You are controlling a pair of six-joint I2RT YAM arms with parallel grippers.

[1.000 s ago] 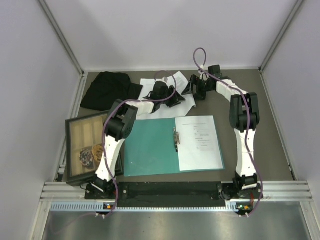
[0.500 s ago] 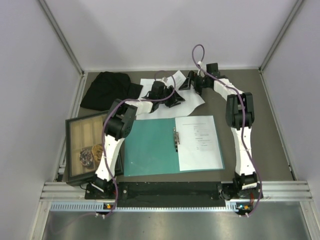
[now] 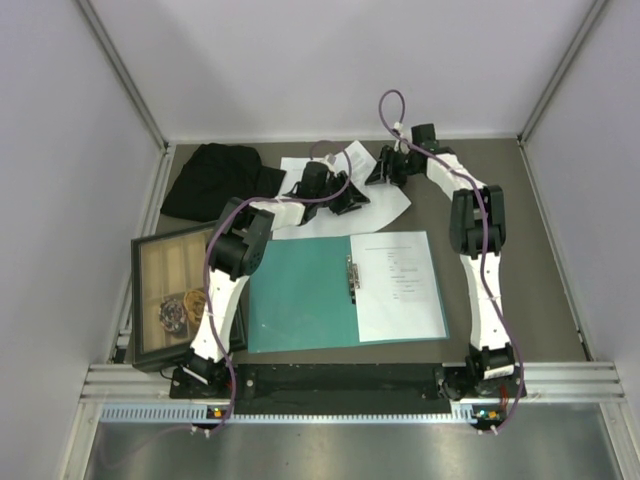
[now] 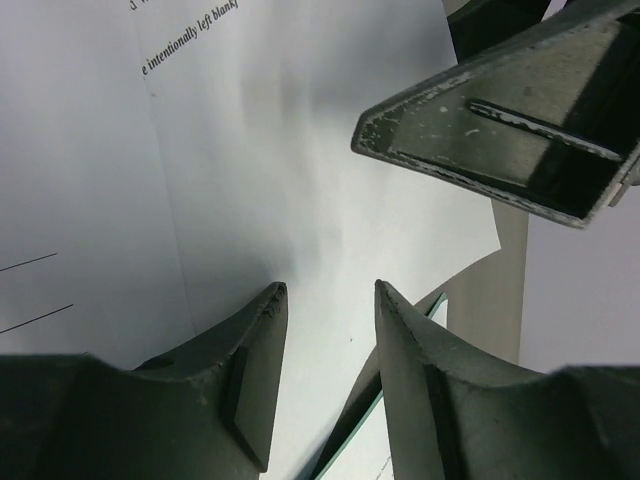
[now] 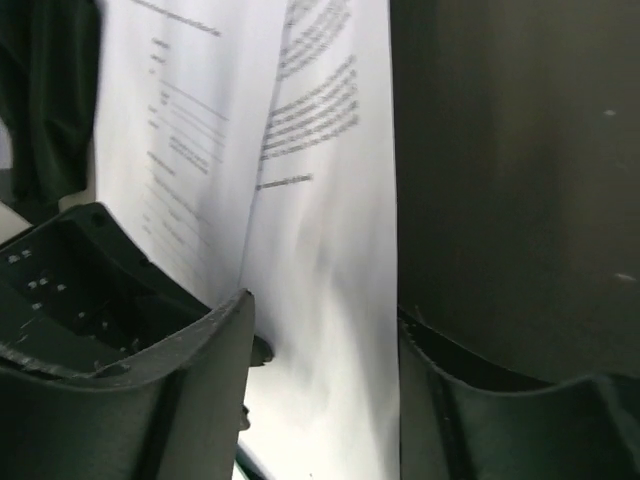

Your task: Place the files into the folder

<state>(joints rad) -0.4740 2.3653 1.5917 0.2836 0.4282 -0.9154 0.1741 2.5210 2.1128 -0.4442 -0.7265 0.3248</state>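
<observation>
The open teal-green card folder [image 3: 300, 295] lies on the table [image 3: 540, 250] with a white printed paper sheet [image 3: 400, 285] on its right half, a dark-framed wooden tray [image 3: 136, 300] just left, a black cloth heap [image 3: 210, 180] behind the tray and loose white paper sheets [image 3: 392, 203] behind the folder.

We count three paper sheets [image 3: 400, 285], one folder [image 3: 300, 295], one tray [image 3: 137, 300], one black cloth [image 3: 215, 178] and two robot arms [image 3: 225, 290].

Hidden and unreadable
Beyond the folder [image 3: 300, 295], my left pincer [image 4: 328, 290] covers part of the files [image 3: 390, 203]; their print blurs.
</observation>
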